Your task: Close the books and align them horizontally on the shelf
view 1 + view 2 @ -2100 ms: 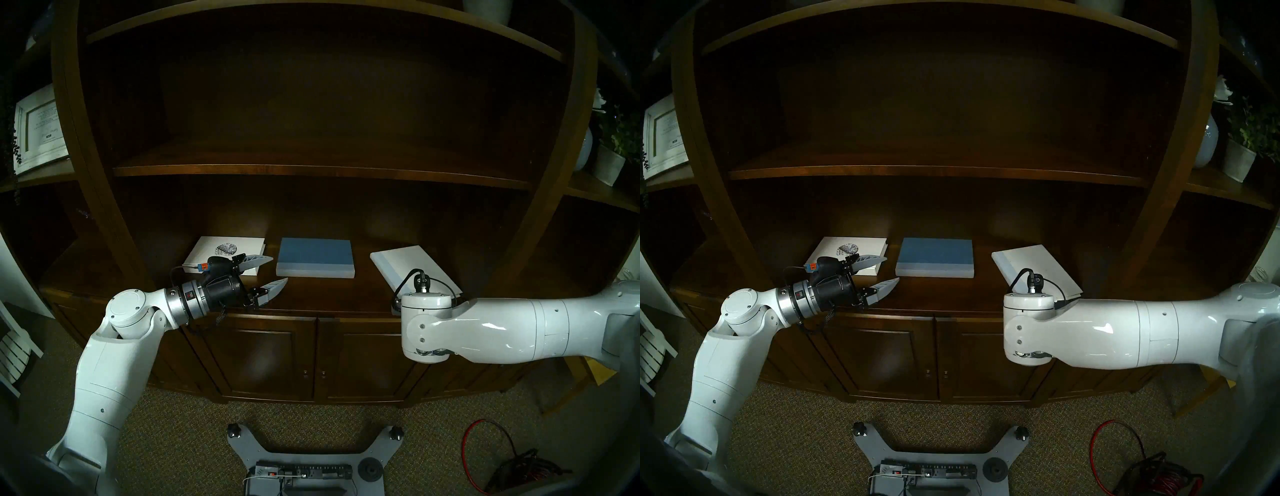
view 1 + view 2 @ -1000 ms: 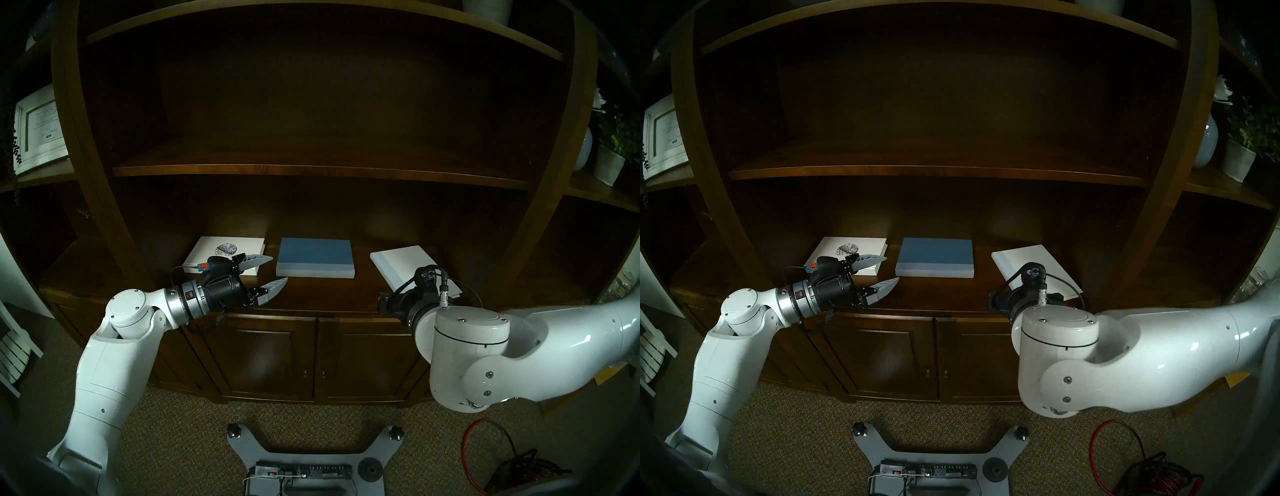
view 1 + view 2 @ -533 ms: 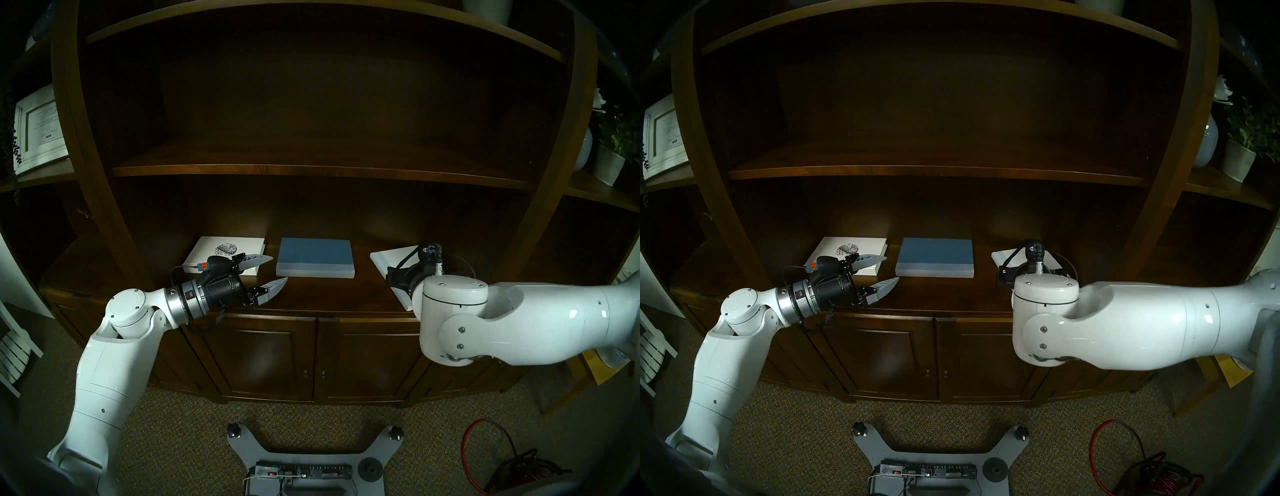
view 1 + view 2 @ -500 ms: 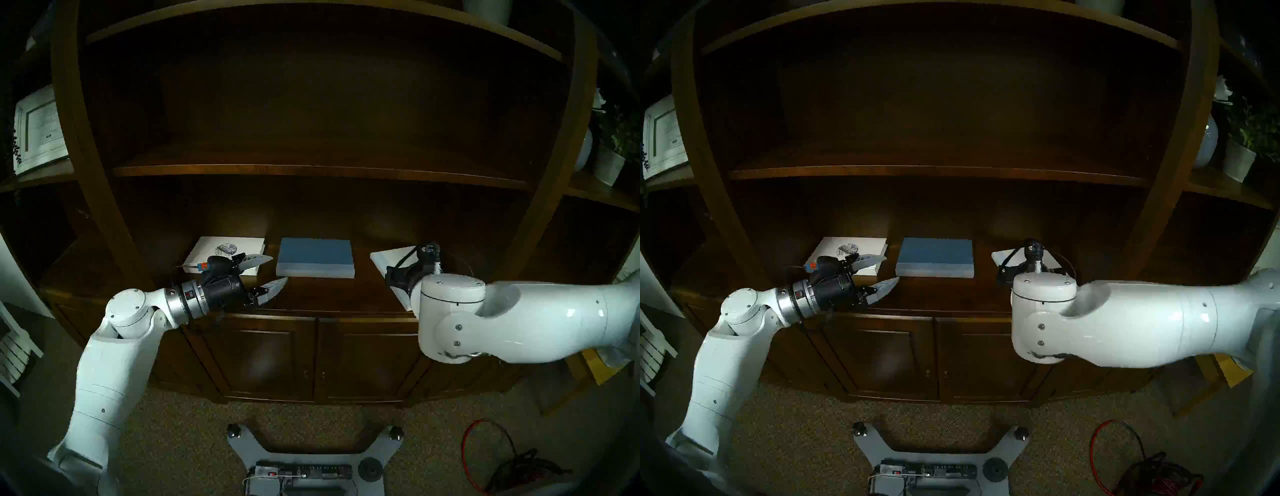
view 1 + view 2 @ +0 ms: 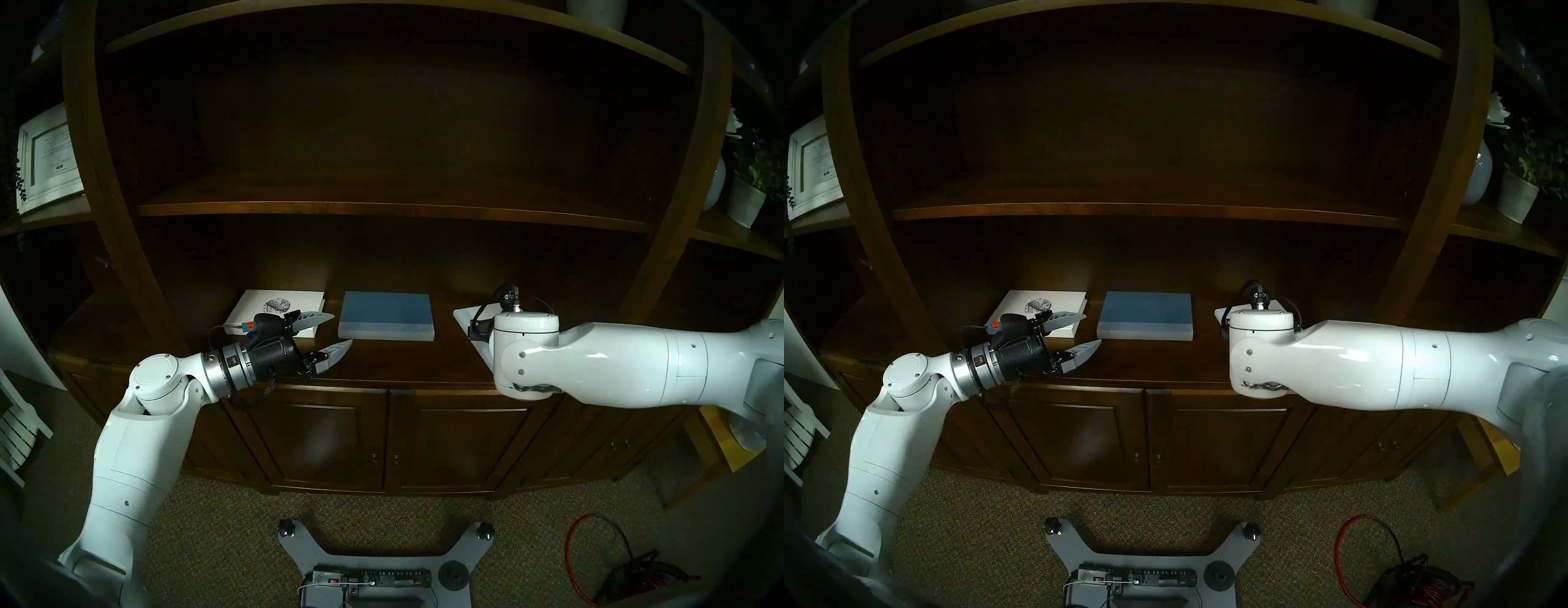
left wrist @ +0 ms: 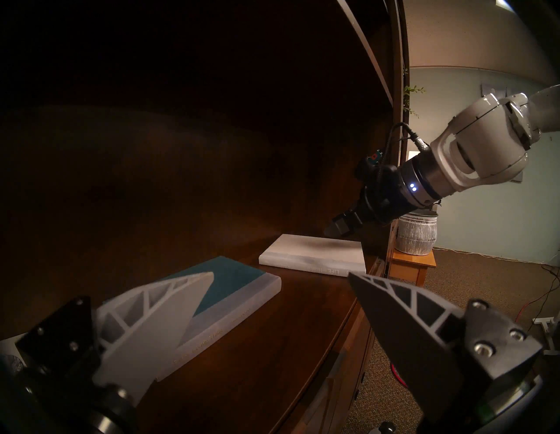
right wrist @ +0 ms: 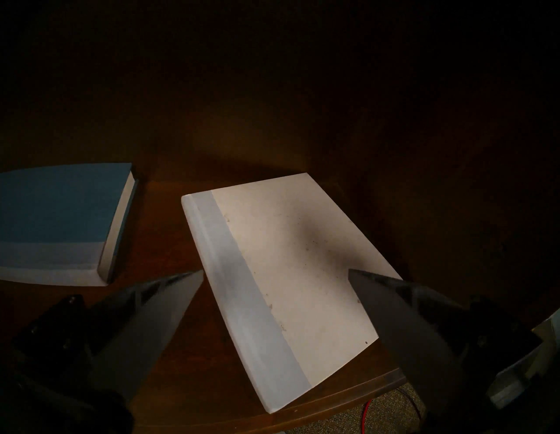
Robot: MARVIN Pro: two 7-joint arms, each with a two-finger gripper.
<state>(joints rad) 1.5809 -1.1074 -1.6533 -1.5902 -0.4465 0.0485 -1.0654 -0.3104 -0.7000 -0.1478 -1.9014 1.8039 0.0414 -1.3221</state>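
Books lie closed and flat on the deep dark-brown wooden shelf (image 5: 394, 365) above the panelled cabinet doors: a white hardcover with a dark speckled oval emblem (image 5: 275, 308) at the left, a blue hardcover with a pale spine (image 5: 386, 315) in the middle, and a plain white hardcover with a pale-blue spine (image 7: 278, 272) at the right, turned askew with one corner at the shelf's curved front edge. The left tool (image 5: 337, 332) hovers between the emblem book and the blue one, fingers spread apart, empty. The right tool (image 7: 275, 274) hangs above the askew white book, fingers wide apart, not touching it.
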